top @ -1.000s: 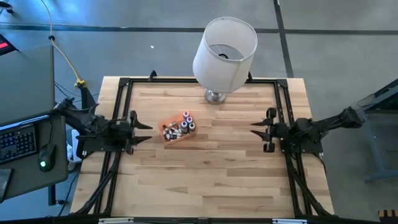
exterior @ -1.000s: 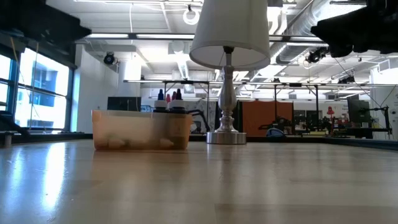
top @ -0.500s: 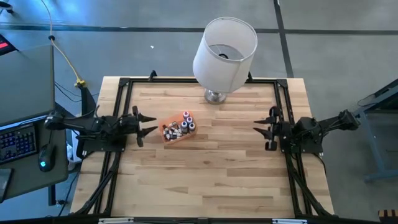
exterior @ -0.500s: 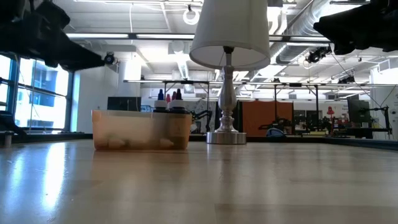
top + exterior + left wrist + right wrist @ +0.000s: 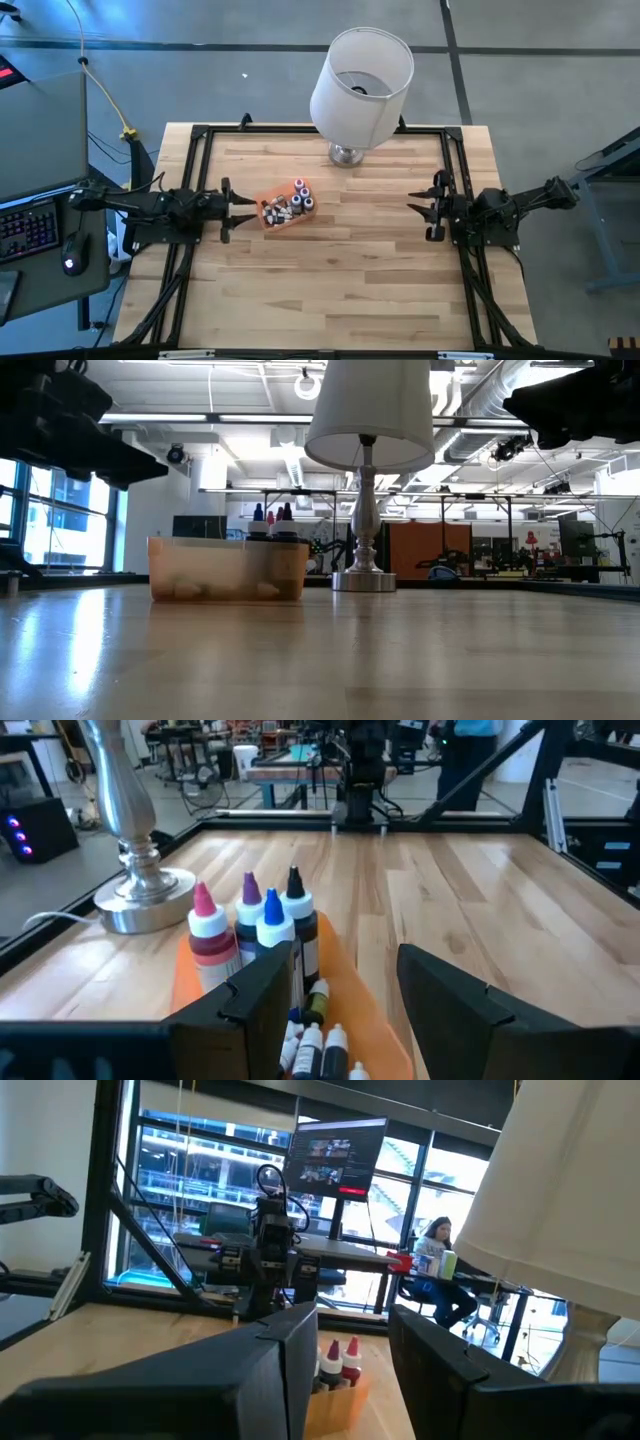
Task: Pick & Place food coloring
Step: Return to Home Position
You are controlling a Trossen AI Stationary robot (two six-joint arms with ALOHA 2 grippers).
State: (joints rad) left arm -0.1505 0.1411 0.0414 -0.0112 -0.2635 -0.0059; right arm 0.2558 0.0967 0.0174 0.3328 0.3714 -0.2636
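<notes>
The food coloring bottles (image 5: 288,205) sit in a small orange tray (image 5: 272,221) left of the table's middle. Several stand upright with pink, purple, blue and dark caps (image 5: 262,915); others lie flat on the tray floor (image 5: 312,1042). My left gripper (image 5: 246,207) is open, level with the table and just left of the tray, with its fingers (image 5: 262,988) pointing at the bottles. My right gripper (image 5: 410,207) is open near the table's right side, facing the tray (image 5: 338,1388) from far off.
A lamp with a big white shade (image 5: 361,72) and a metal foot (image 5: 346,155) stands at the far edge, behind the tray. A black frame (image 5: 200,135) runs around the tabletop. Bare wood lies between the tray and my right gripper and along the near side.
My left gripper has come down and moved toward the table's right, closing in on the tray's left end, and stays open. The tray and bottles have kept still.
</notes>
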